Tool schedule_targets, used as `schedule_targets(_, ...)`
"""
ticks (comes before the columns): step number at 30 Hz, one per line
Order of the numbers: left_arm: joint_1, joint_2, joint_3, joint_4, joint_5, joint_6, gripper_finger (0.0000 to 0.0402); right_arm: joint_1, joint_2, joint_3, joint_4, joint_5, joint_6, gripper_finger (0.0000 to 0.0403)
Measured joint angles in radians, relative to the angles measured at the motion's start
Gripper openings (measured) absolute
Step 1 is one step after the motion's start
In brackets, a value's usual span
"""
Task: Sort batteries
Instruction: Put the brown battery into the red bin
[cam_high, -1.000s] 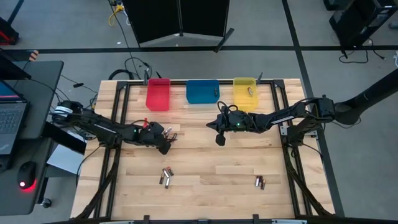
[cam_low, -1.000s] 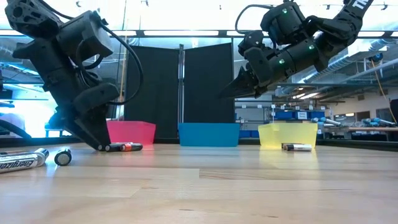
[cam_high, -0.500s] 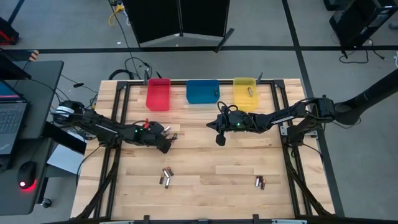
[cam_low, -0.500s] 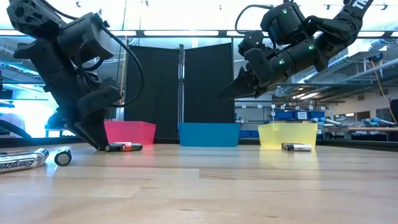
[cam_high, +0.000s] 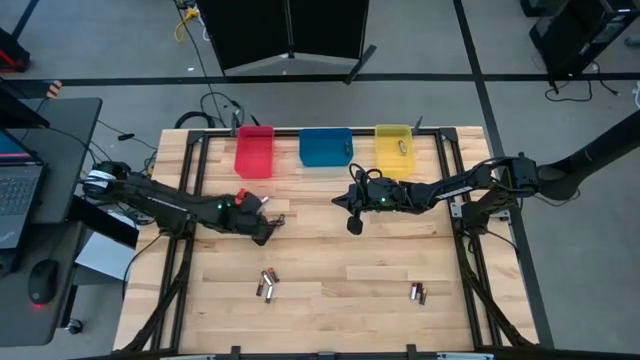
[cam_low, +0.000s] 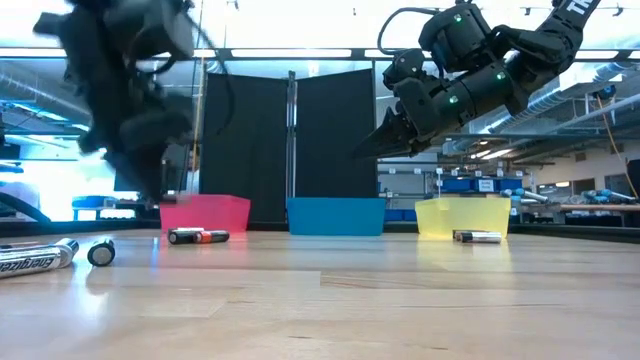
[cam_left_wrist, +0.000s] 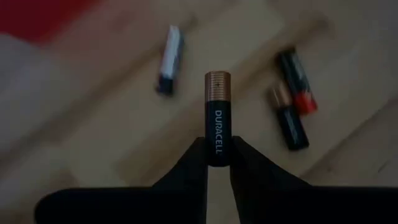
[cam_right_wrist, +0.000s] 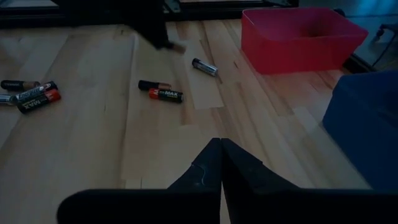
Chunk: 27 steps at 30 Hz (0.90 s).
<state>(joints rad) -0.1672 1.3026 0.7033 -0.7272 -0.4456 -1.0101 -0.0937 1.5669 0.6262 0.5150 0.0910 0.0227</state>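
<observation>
My left gripper (cam_left_wrist: 217, 149) hangs over the table's left half (cam_high: 262, 230), shut on a black battery with a copper end (cam_left_wrist: 217, 112). Three more batteries lie on the wood beneath it: a silver-and-black one (cam_left_wrist: 169, 59), a red-and-black one (cam_left_wrist: 297, 84) and a black-and-copper one (cam_left_wrist: 290, 123). Over the table's middle my right gripper (cam_high: 353, 226) is in the air, shut and empty (cam_right_wrist: 217, 146). Other batteries lie near the front edge (cam_high: 267, 283) (cam_high: 417, 292), and one is in the yellow bin (cam_high: 402, 146). My left gripper pinches the battery's black end (cam_left_wrist: 217, 155) between its two fingertips. The battery sticks out past the fingers, in line with them, copper end farthest away. It is lifted clear of the table.
Red (cam_high: 254, 152), blue (cam_high: 326, 148) and yellow (cam_high: 392, 140) bins stand in a row along the far edge. A small group of batteries (cam_right_wrist: 31, 94) lies toward the near left. Bare wood stretches between the two arms and toward the near edge.
My left gripper has risen from the table top, where its fingertips stood beside the batteries in front of the red bin. It has taken one battery up with it. My right gripper has kept still.
</observation>
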Motion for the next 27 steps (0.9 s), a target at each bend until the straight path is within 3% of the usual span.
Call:
schedule_targets(5,0.085,-0.03,0.123,-0.066,-0.017,0.159,0.0049,0.0,0.0,0.0,0.0,0.0,-0.002,0.0012)
schedule_targets(9,0.214,-0.045,0.169,-0.061,0.0,0.313,0.0049,0.0,0.0,-0.007,0.001,0.0,-0.008,0.0014)
schedule_targets(16,0.53,-0.053,0.177,-0.011,0.178,0.55,0.0048,0.0,0.0,-0.038,0.007,0.007,0.007,0.0013)
schedule_targets(20,0.702,-0.034,0.177,0.046,0.228,0.654,0.0048,0.0,0.0,-0.04,0.008,0.01,0.01,0.0014)
schedule_targets(27,0.912,0.104,0.178,0.211,0.324,0.782,0.0048,0.0,0.0,-0.04,0.016,0.013,0.012,0.0013)
